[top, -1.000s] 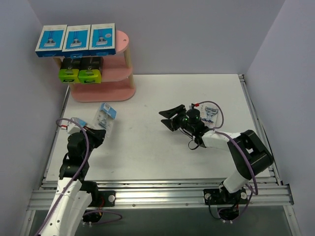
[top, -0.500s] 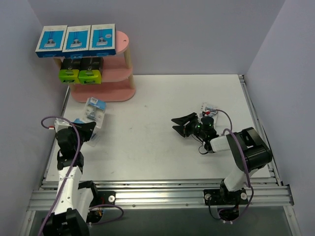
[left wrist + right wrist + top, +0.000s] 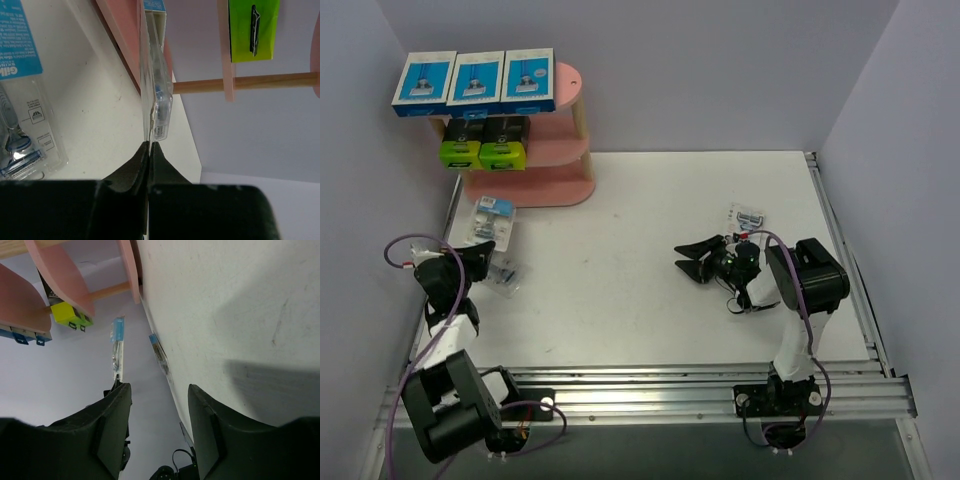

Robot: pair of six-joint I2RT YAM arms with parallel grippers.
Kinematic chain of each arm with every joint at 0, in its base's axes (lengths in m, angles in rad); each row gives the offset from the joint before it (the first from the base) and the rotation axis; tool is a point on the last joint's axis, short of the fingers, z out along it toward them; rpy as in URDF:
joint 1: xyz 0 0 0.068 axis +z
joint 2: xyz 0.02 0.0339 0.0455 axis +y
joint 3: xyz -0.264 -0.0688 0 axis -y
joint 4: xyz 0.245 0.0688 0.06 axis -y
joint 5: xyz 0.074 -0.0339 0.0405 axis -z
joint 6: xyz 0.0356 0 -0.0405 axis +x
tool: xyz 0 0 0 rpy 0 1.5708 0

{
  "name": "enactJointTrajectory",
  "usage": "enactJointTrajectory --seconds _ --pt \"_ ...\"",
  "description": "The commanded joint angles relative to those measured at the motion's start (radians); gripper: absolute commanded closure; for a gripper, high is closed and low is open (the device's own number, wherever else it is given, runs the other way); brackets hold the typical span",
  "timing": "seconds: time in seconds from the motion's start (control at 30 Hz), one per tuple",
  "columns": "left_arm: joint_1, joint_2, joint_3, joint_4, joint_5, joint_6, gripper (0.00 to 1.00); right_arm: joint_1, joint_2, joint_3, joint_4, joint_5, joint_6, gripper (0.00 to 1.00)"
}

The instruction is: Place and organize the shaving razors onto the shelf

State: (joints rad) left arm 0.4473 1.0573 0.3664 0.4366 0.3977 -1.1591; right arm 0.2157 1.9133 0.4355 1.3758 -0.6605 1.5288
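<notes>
Blue-and-white razor boxes [image 3: 475, 78] atop pink shelf [image 3: 555, 148], black boxes [image 3: 500, 135] below.

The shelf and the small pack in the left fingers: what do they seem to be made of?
Shelf: the boards look like painted wood or plastic, matte pink, no grain showing. The posts look like bare wood, pale tan and round.
Blister pack, pinched in the left fingers: clear glossy plastic, see-through with glints. The blue card inside is probably paper.
</notes>
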Motion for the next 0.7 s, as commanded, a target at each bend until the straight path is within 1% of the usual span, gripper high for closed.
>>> enactJointTrajectory --seconds 0.0,0.2,0.23,0.27,0.37,0.47,0.67 --pt "0.018 0.076 0.060 0.241 0.030 -0.051 0.98 -0.018 0.055 0.011 0.204 -0.056 0.014 0.55" --pt "0.027 0.285 0.120 0.424 0.032 -0.103 0.98 -0.039 0.069 0.049 0.164 -0.097 -0.044 0.53" --pt "0.027 0.338 0.130 0.444 0.035 -0.112 0.98 -0.044 0.069 0.054 0.160 -0.100 -0.048 0.53" --pt "0.028 0.366 0.146 0.493 0.035 -0.122 0.98 -0.045 0.070 0.060 0.154 -0.105 -0.055 0.53" --pt "0.027 0.460 0.173 0.568 0.041 -0.154 0.98 -0.050 0.067 0.088 0.109 -0.119 -0.091 0.53" --pt "0.027 0.529 0.207 0.602 0.046 -0.160 0.98 -0.053 0.062 0.111 0.072 -0.129 -0.128 0.53" --pt "0.022 0.638 0.270 0.609 0.044 -0.160 0.98 -0.061 0.035 0.143 -0.043 -0.129 -0.214 0.53"
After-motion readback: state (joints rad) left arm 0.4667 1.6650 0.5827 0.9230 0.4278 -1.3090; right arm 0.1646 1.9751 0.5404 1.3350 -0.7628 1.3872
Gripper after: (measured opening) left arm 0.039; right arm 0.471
